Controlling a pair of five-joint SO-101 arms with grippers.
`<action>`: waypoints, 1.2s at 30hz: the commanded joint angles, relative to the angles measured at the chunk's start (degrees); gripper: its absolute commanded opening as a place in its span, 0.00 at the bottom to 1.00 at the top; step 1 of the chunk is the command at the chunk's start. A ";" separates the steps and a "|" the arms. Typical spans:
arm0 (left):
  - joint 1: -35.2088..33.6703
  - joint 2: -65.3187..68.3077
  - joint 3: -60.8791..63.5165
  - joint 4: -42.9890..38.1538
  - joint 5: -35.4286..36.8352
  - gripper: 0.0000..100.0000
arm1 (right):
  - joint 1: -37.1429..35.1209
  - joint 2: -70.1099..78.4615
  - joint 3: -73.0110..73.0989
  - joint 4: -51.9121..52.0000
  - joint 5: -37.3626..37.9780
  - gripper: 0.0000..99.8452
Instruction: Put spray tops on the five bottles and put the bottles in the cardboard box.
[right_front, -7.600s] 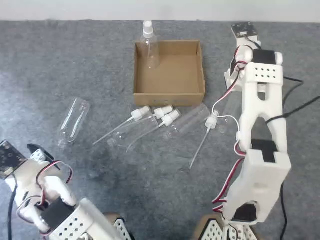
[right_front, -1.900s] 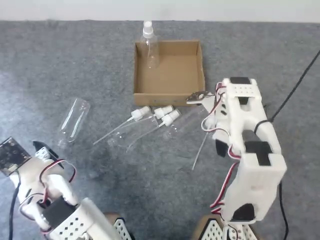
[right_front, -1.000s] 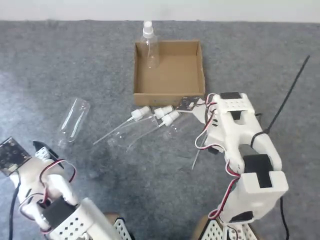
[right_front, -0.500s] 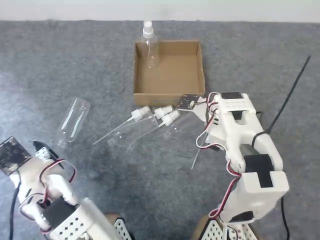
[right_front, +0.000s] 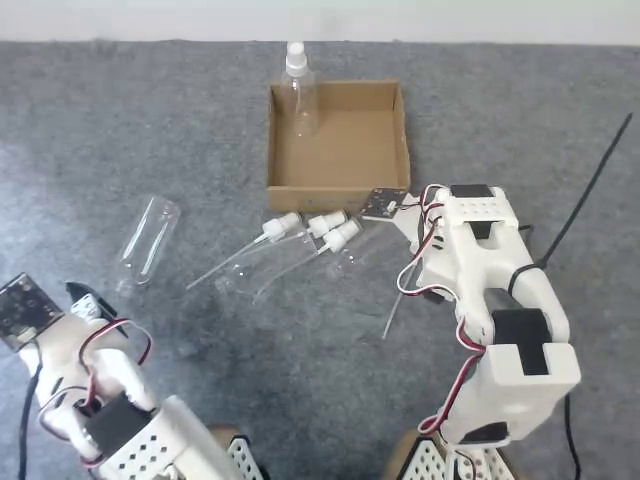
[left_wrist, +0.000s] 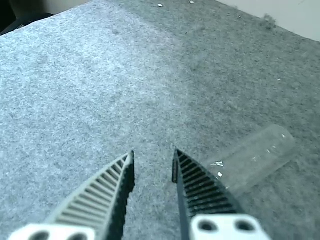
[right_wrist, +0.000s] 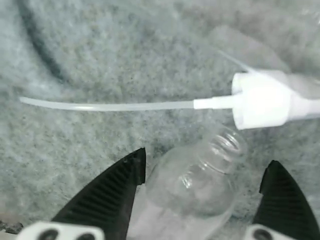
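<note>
Progress looks like one of five: a clear plastic bottle with a white spray top (right_front: 300, 95) stands at the brown cardboard box's (right_front: 338, 190) 11 o'clock corner, while the rest lie uncapped at its 4 to 8 o'clock. The right gripper (right_wrist: 206, 165) straddles a clear open-necked bottle (right_wrist: 195, 185), jaws wide apart. The left gripper (left_wrist: 153, 155) hangs empty, slightly parted.

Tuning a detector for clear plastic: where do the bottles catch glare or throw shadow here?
High view: even light; the lone bottle shows pale edge glints, barely any shadow. Left wrist view: small glare specks on it. Right wrist view: highlights ring the neck of the uncapped bottle inside the right hand.
</note>
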 joint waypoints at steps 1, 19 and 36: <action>0.18 -1.14 -0.84 -2.64 -0.79 0.12 | 1.19 -3.47 -0.53 1.19 -1.85 0.34; 0.18 -1.14 -0.84 -2.64 -0.79 0.12 | 1.19 -3.74 -0.53 1.19 -13.27 0.34; 0.18 -1.14 -0.84 -2.64 -0.79 0.12 | 4.70 -5.58 -0.53 1.27 -13.27 0.13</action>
